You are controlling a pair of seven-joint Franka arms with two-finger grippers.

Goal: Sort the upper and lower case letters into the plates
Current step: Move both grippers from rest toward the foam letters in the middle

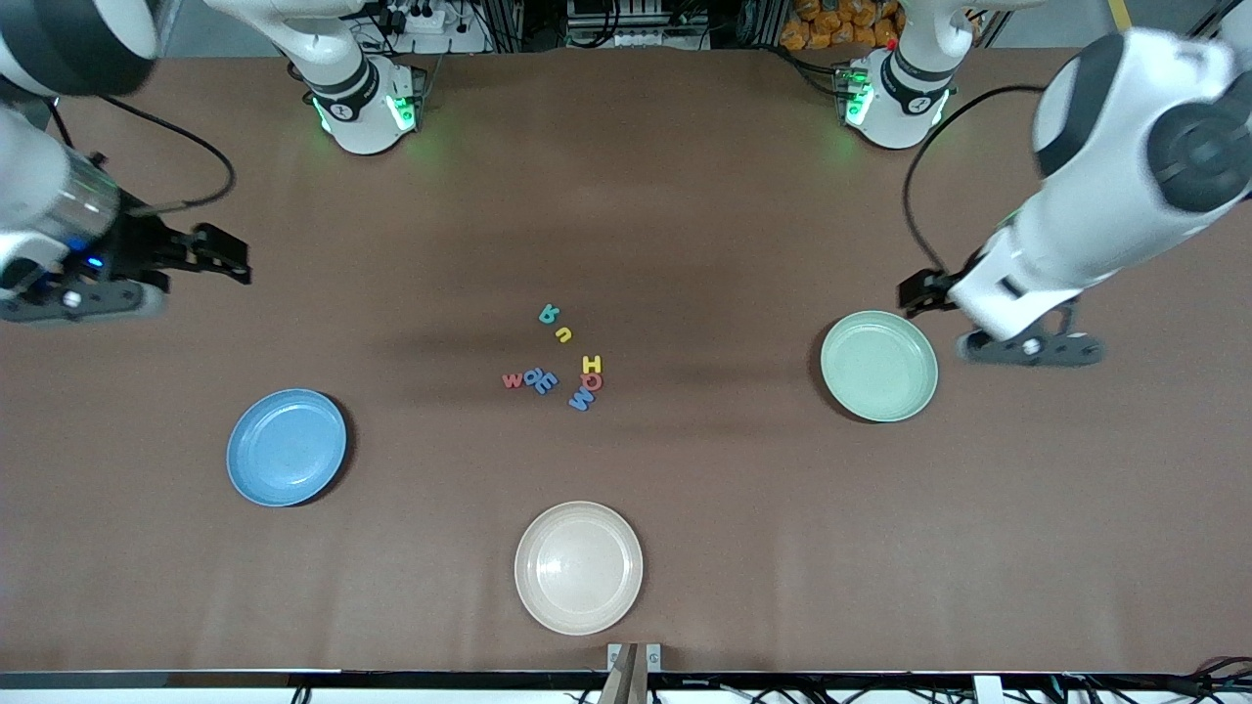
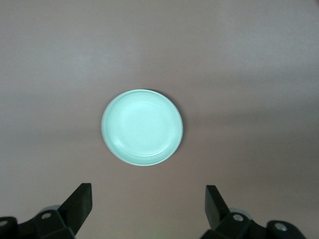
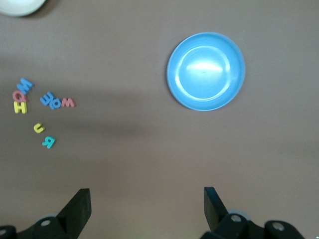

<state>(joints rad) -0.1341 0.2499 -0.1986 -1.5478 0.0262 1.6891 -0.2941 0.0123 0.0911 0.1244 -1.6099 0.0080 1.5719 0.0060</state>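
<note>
Several small letters (image 1: pixel 563 360) in teal, yellow, red and blue lie in a loose cluster at the table's middle, also seen in the right wrist view as letters (image 3: pixel 50 99). The blue plate (image 1: pixel 286 447) (image 3: pixel 205 71) sits empty toward the right arm's end. The pale green plate (image 1: pixel 878 365) (image 2: pixel 142 127) sits empty toward the left arm's end. My right gripper (image 1: pixel 230 256) (image 3: pixel 147 199) hangs open over bare table at its own end. My left gripper (image 1: pixel 917 292) (image 2: pixel 148 199) hangs open over the table just beside the green plate's rim. Neither holds anything.
A cream-beige plate (image 1: pixel 578 567) lies empty near the table's front edge, nearer to the camera than the letters. Both arm bases (image 1: pixel 367 98) (image 1: pixel 890 93) stand along the table's back edge. Brown tabletop surrounds the plates.
</note>
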